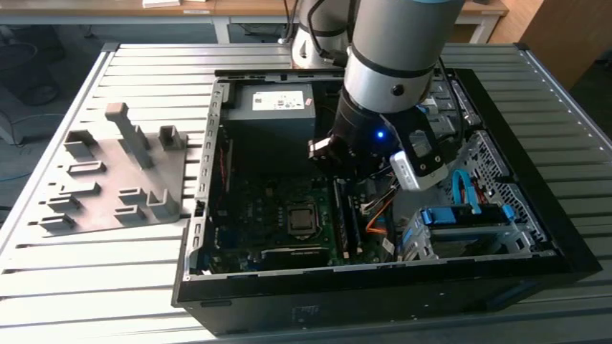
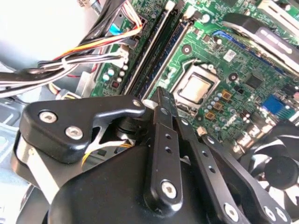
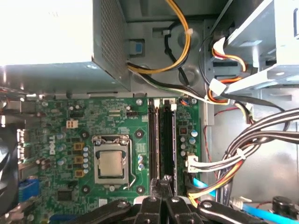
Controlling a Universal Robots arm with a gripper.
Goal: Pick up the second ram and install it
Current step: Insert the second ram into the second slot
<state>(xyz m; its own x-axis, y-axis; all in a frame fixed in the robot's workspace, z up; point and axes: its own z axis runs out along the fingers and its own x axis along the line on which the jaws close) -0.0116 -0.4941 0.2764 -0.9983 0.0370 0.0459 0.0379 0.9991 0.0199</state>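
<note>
- The slatted counter (image 1: 287, 57) is seen in the exterior view carrying an open computer case (image 1: 383, 287), with a grey fixture (image 1: 115, 179) lying close by at the case's 9 o'clock.
- Inside the case, the power-supply box (image 1: 272, 107) sits at 10 to 11 o'clock and the motherboard (image 1: 258, 208) is spread below it toward 6 o'clock.
- The claw (image 3: 163, 184) is lowered into the case, directly over one end of the memory slots; its fingers are drawn together with no gap visible. The stick's edge is not pinched between them.
- The second ram (image 3: 167, 140) is judged to be the dark stick standing on edge in the slot farther from the processor socket (image 3: 111, 163), just beside the neighbouring slot.
- In the exterior view its long axis runs from 12 to 6 o'clock, and it stretches away from the claw toward 6 o'clock, so the claw is placed at the stick's 12 o'clock end, in line with it.
</note>
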